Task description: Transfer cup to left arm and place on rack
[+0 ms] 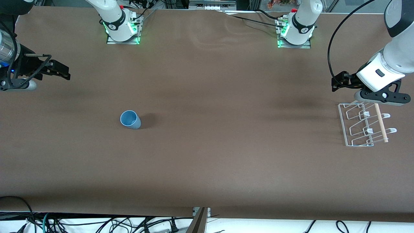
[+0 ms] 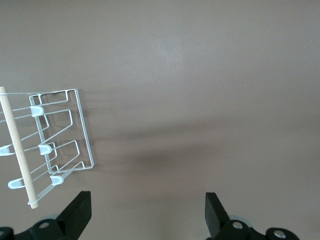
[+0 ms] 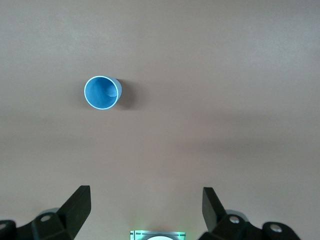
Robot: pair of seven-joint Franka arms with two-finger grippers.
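The light-blue cup (image 1: 130, 119) stands upright, mouth up, on the brown table toward the right arm's end; it also shows in the right wrist view (image 3: 102, 92). My right gripper (image 1: 63, 72) is open and empty in the air near that end of the table, apart from the cup; its jaws show wide apart (image 3: 146, 205). The white wire rack (image 1: 365, 124) with its wooden dowel (image 1: 381, 123) sits at the left arm's end. My left gripper (image 1: 338, 83) hangs open and empty over the table beside the rack (image 2: 55, 145), jaws wide apart (image 2: 147, 210).
The two arm bases (image 1: 123, 29) (image 1: 296, 32) stand along the table's edge farthest from the front camera. A black cable (image 1: 333, 42) loops from the left arm. Cables lie below the table's near edge (image 1: 207, 212).
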